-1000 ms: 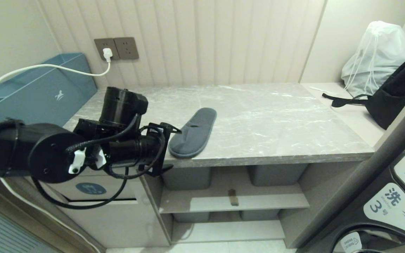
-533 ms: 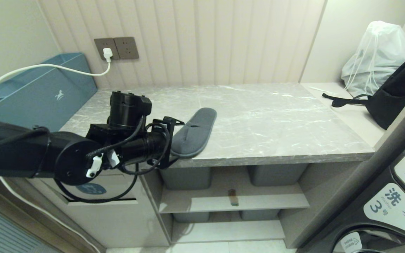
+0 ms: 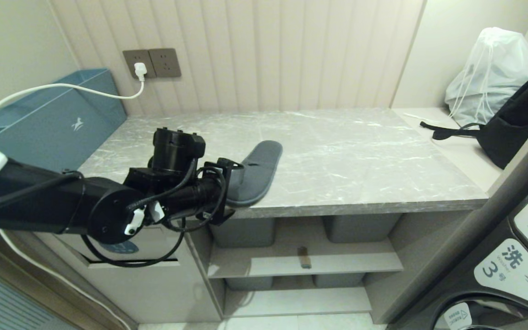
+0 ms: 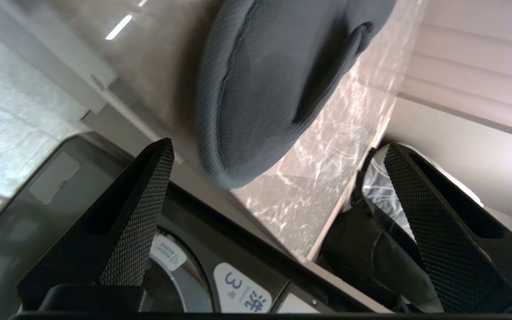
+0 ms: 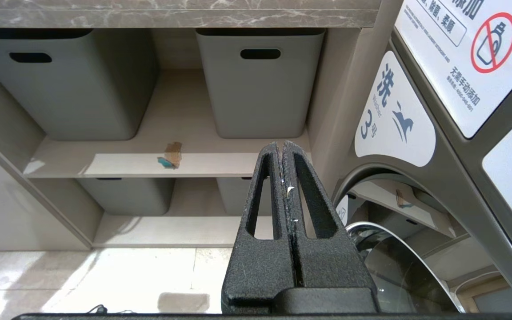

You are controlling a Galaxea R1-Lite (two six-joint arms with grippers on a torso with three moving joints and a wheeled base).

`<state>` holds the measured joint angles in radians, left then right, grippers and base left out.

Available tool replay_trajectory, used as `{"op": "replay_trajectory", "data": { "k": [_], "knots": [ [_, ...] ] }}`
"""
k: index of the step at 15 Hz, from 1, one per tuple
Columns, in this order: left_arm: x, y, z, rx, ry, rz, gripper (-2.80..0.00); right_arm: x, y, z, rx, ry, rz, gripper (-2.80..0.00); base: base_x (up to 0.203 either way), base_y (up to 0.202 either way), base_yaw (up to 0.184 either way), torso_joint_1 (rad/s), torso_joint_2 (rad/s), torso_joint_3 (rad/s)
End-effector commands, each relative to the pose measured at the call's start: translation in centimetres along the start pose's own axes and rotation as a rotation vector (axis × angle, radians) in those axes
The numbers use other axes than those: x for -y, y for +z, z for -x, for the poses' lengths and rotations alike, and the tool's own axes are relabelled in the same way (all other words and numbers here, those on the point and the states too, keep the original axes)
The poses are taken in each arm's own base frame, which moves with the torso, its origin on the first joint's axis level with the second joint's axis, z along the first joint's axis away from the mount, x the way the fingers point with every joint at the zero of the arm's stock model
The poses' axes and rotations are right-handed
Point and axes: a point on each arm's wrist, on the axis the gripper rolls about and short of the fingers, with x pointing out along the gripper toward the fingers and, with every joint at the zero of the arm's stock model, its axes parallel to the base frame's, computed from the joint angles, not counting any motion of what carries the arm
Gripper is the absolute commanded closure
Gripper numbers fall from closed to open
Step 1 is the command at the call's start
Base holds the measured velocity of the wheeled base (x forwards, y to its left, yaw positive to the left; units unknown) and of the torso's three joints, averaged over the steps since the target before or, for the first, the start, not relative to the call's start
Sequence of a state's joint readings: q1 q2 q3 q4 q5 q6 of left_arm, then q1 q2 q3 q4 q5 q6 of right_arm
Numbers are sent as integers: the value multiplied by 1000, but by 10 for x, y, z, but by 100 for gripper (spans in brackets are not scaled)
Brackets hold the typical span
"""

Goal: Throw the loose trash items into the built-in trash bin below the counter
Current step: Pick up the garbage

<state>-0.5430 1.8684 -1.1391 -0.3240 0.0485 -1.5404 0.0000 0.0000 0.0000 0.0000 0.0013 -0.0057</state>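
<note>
The counter (image 3: 337, 156) carries the grey slipper (image 3: 255, 172) near its front edge, toe end towards the robot. Below it, at the left, the built-in trash bin (image 3: 154, 279) shows its beige front and flap, largely hidden behind the left arm; what it holds cannot be seen. Grey tubs (image 5: 256, 80) sit on the beige shelves, their contents out of sight. A teal box (image 3: 48, 119) stands at the counter's left end, a white drawstring bag (image 3: 488, 73) and black bag (image 3: 520, 123) to the right. The small brown strip (image 5: 171, 155) with a teal end lies on the upper shelf board between two tubs. The left gripper (image 4: 278, 178) reaches level at the slipper's toe, fingers spread wide, holding nothing. The right gripper (image 5: 282, 151) is held nearly level before the unit, a little above counter height, fingers pressed together, empty.
</note>
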Motion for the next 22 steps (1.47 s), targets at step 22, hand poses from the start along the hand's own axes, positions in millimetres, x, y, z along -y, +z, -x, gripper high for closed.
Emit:
{"op": "replay_trajectory", "data": {
  "k": [22],
  "knots": [
    [-6,-1,-32,-3,-110,18,-280,0,0,0,0,0,0,0,0,0,0,0,0,0]
  ]
}}
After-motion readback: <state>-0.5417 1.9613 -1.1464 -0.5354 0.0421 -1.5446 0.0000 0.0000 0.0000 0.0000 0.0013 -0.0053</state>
